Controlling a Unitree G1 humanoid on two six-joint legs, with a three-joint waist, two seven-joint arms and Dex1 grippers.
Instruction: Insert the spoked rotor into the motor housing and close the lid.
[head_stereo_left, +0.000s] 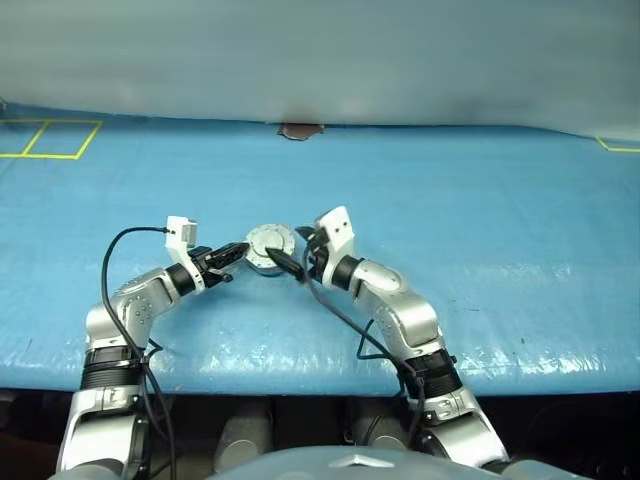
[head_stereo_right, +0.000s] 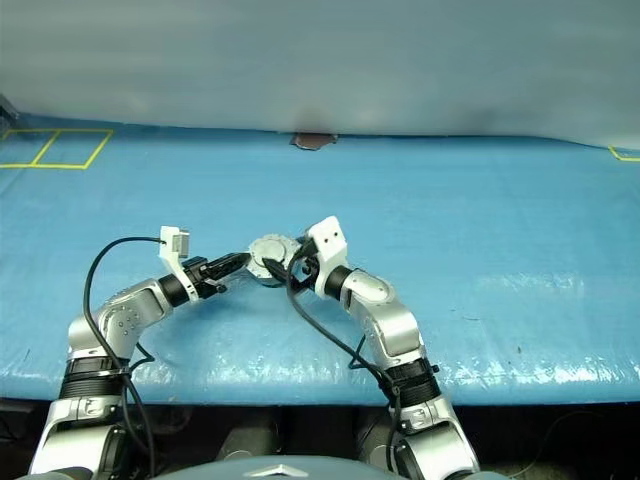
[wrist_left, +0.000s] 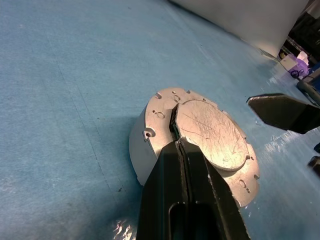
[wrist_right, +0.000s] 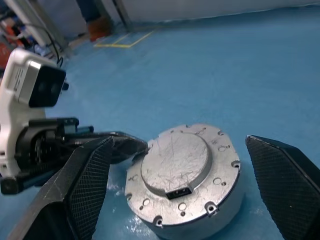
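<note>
The motor housing (head_stereo_left: 270, 243), a short silver cylinder, stands on the blue table between my two grippers. The lid (wrist_left: 210, 130) lies flat on top of it, a grey disc with a notched edge and a raised, scratched round centre. The spoked rotor is hidden. My left gripper (head_stereo_left: 238, 250) is shut, and its tips (wrist_left: 177, 145) rest against the top face at a small slot beside the raised centre. My right gripper (head_stereo_left: 298, 250) is open just right of the housing; its fingers (wrist_right: 90, 185) stand wide on either side of it, holding nothing.
The blue sheet (head_stereo_left: 480, 220) covers the whole table. Its front edge runs just before my arms. A small brown object (head_stereo_left: 300, 131) lies at the far edge by the grey wall. Yellow tape lines (head_stereo_left: 50, 140) mark the far left corner.
</note>
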